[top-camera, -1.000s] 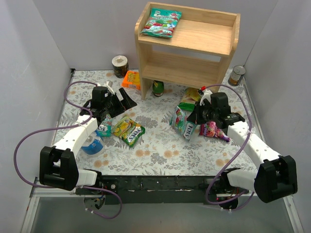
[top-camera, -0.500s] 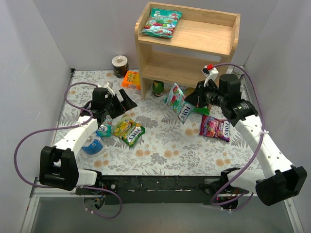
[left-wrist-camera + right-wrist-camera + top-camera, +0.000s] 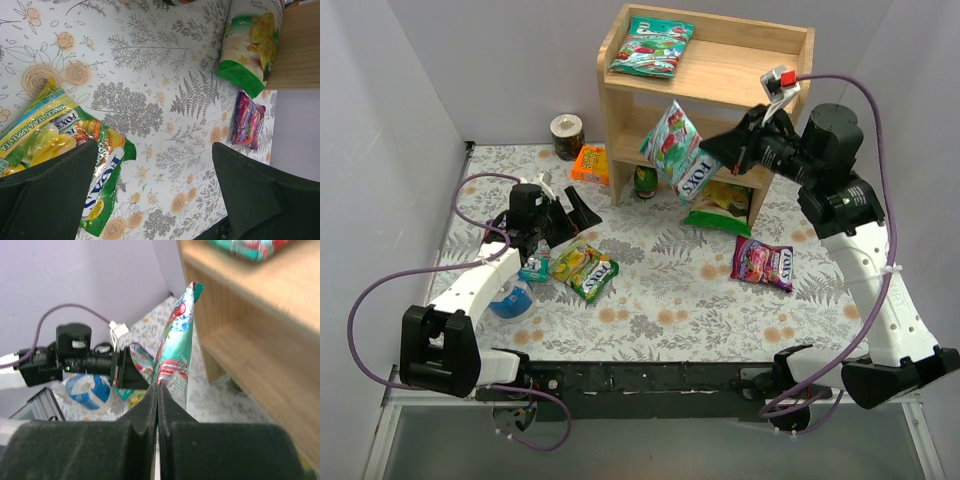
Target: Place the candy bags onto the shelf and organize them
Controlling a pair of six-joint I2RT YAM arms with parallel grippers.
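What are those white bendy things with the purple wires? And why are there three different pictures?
They are two robot arms, each ending in a pincer. One picture looks down from above; the other two come from small cameras on the wrists. The right pincer is pinching a teal candy bag, held up beside the wooden shelf. Another teal bag lies on its top. The left pincer is open, near a yellow-green bag on the flowery table. A purple bag lies there too.
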